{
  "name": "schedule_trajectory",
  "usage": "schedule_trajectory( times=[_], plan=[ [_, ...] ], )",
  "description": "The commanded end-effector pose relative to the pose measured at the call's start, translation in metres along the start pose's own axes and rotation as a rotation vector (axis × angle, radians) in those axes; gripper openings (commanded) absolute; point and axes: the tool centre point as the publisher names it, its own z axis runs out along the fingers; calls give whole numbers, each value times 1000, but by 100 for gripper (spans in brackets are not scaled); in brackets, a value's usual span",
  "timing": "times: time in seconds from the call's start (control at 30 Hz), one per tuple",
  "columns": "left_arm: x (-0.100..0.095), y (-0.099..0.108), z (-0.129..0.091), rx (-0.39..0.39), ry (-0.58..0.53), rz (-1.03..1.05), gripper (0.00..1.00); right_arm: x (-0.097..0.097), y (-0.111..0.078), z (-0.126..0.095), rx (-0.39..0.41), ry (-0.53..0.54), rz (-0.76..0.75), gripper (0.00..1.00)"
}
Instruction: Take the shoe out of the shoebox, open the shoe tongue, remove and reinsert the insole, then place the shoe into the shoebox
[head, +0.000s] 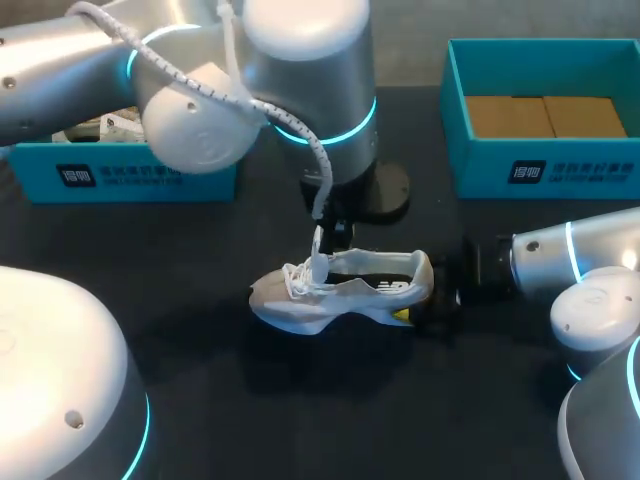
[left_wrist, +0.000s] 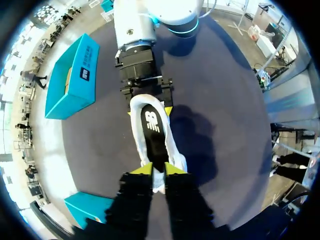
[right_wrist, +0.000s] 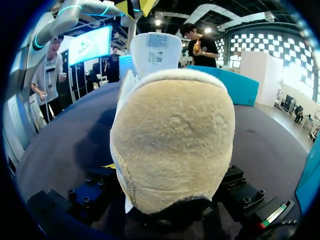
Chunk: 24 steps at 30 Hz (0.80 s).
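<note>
The shoe (head: 340, 290) lies left-right on the worktop (head: 250, 420), toe left. The right claw (left_wrist: 150, 111) clamps its heel; the left claw (left_wrist: 159, 170) is above the raised tongue (right_wrist: 155, 52), insole (left_wrist: 155, 135) just below

White shoe (head: 340, 292) upright mid-table (tongue (right_wrist: 155, 52) raised, dark insole (left_wrist: 156, 145) apparently inside); open teal shoebox (head: 545, 170) well apart.

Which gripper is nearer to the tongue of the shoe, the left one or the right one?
Left. The left gripper is above the upright tongue; the right gripper is clamped on the heel of the shoe, behind the tongue.
</note>
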Motion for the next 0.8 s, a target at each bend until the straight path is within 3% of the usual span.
schedule_trajectory(
  times=[0.03,0.47,0.63,0.8],
  plan=[
    [-6,-10,11,-16,9,-11,0,1,-1,1,5,0,0,0],
    [-6,-10,11,-16,9,-11,0,1,-1,1,5,0,0,0],
    [-7,-30,36,44,87,57,0,1,-1,1,5,0,0,0],
    [-8,-42,63,46,124,73,0,1,-1,1,5,0,0,0]
  ],
)
